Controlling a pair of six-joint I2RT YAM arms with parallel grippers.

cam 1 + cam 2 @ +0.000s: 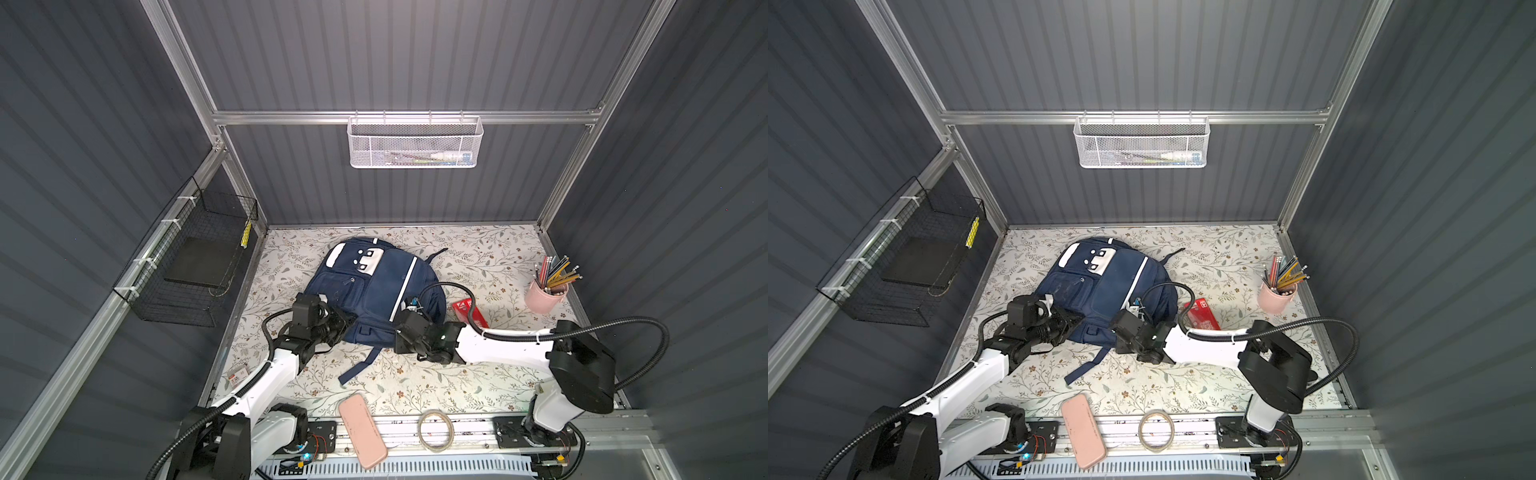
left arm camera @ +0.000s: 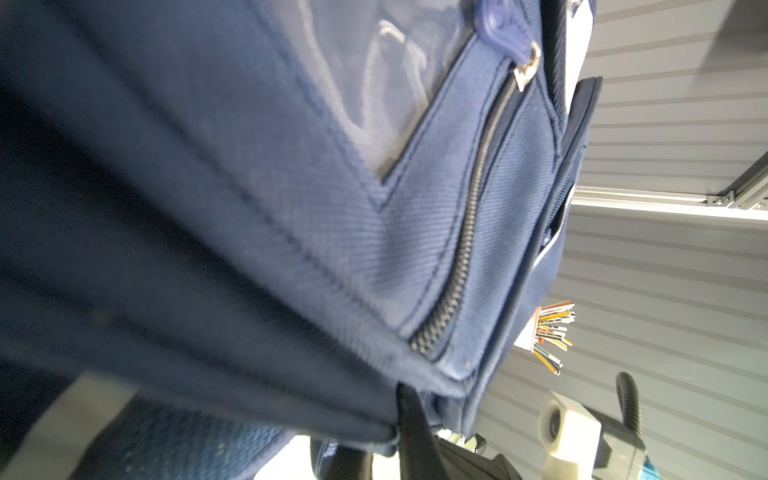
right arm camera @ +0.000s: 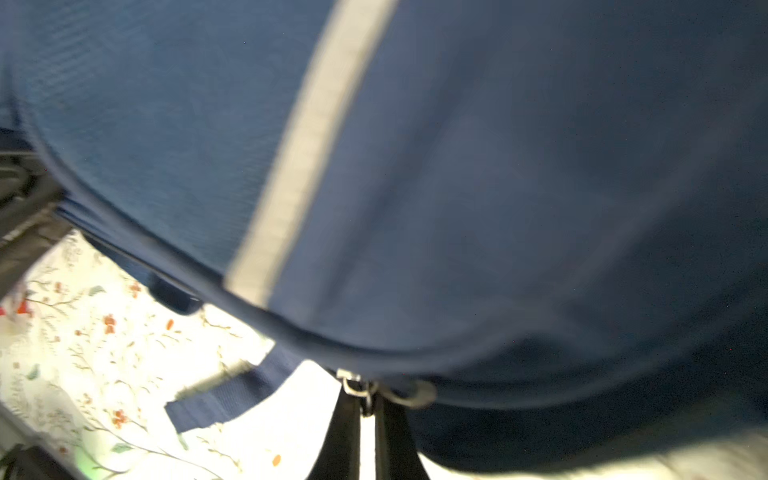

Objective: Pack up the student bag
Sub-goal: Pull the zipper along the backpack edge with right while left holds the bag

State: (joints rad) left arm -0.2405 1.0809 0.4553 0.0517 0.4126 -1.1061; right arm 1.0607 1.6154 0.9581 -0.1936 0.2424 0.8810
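The bag (image 1: pixel 374 286) lies mid-frame on the counter (image 1: pixel 415 386). The left gripper (image 2: pixel 400 424), closed, pinches its seam; the right gripper (image 3: pixel 365 401), closed, nips its zip pull (image 3: pixel 352 383).

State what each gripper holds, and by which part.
Right gripper: the bag, pinched by a metal zipper pull at its edge. Left gripper: apparently the bag's seam edge near the front-pocket zipper; one of its fingers is hidden.

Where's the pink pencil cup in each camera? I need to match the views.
Both top views: pink pencil cup stands well right of the student bag.
Left wrist: only a sliver with its pencils, past the bag's edge.
Right wrist: not in it.
Shared landmark: the student bag, in all four views.
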